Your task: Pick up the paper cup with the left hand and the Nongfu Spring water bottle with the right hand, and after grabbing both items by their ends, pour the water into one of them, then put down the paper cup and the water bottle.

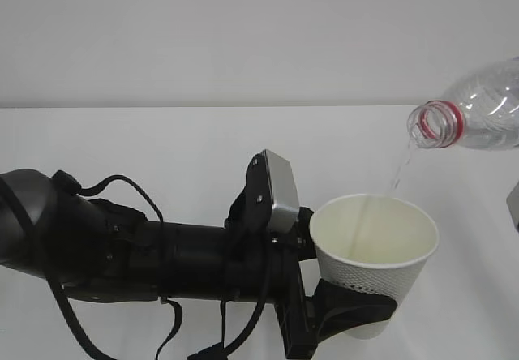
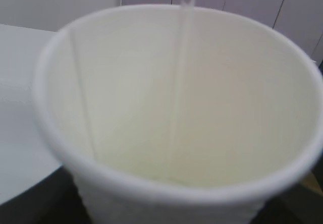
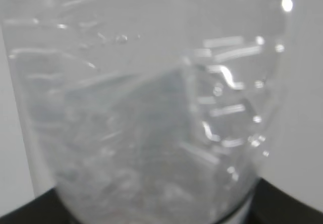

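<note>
Exterior view: left hand (image 1: 349, 311) fingers clamped round lower wall of paper cup (image 1: 375, 246), cup upright, held above white tabletop (image 1: 162, 141). Nongfu Spring water bottle (image 1: 478, 109) tipped mouth-down at upper right, cut off by frame edge, no label readable. Thin water (image 1: 401, 169) stream falls into cup. Right hand unseen; right wrist view shows blurred clear bottle wall against it, so it seems held.

Bare lab bench: white table (image 1: 122, 133), blank wall (image 1: 243, 27) (nothing homely).

White table (image 1: 122, 137), pale wall (image 1: 243, 27).
</note>
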Available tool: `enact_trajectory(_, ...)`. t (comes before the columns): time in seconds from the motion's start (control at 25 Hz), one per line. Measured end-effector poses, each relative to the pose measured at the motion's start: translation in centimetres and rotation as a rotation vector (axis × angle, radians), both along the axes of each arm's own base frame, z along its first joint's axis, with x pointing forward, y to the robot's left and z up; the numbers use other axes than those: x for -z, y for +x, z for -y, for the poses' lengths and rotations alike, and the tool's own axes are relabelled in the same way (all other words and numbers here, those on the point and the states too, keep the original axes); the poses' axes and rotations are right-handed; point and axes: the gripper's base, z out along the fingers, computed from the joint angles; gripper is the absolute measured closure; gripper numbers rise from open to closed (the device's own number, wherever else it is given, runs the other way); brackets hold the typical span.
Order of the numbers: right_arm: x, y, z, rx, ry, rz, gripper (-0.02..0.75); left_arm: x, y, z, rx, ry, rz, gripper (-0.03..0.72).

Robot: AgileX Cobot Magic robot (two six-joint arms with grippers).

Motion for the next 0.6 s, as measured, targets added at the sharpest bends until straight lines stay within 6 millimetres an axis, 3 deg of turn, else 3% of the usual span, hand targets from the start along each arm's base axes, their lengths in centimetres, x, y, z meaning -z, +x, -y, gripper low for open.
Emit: enact_trajectory(0.6,-0.02,0.00,0.00,0.000,0.000,0.002,0.349,0.00,0.00,0.00,0.000,0.000,0.002,0.140)
